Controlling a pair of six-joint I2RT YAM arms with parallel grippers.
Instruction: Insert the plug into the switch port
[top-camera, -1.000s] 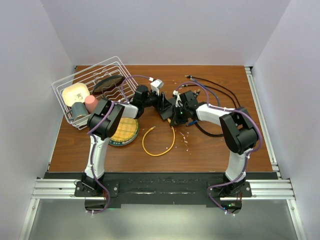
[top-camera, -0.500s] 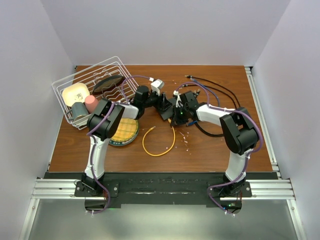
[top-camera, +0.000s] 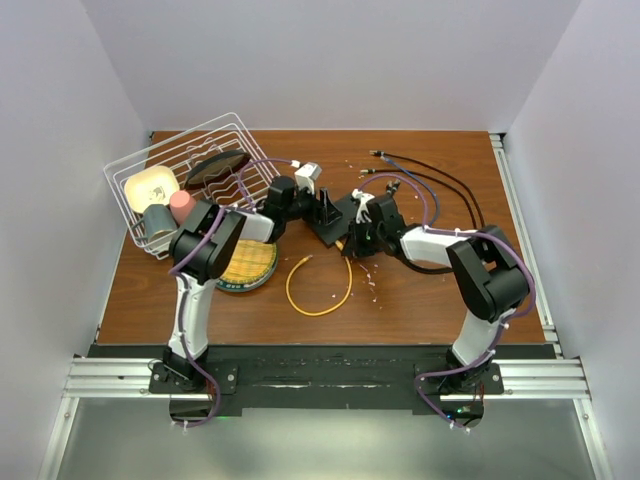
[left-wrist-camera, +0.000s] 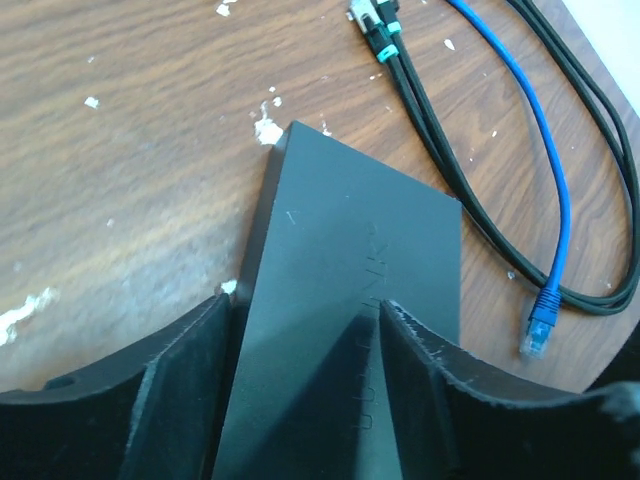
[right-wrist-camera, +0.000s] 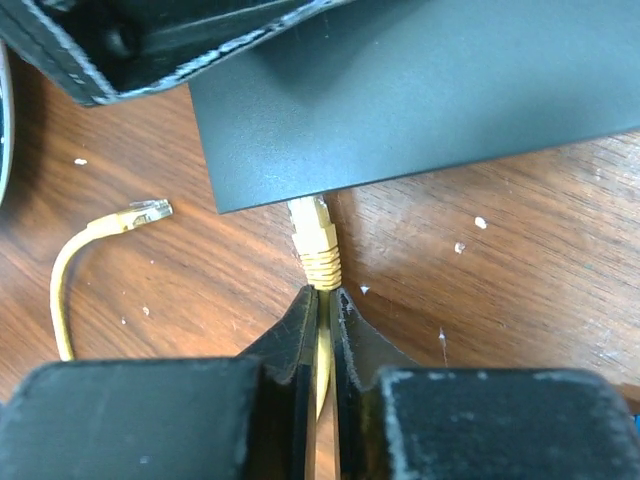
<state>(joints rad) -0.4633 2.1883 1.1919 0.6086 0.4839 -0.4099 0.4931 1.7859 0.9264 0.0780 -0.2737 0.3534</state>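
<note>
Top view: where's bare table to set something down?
Bare: near strip between yellow cable and front edge; far strip between rack and black cables; near-left corner below the rack. Crowded: centre, where left gripper and right gripper meet at the switch, plate alongside.

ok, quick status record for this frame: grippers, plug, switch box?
left gripper: open, fingers over the black switch box
right gripper: shut on the yellow cable, just behind the plug
plug: tip against the box's edge; cannot tell if seated
cable's far end: loose on the table
beside box: blue cable, black cables
</note>
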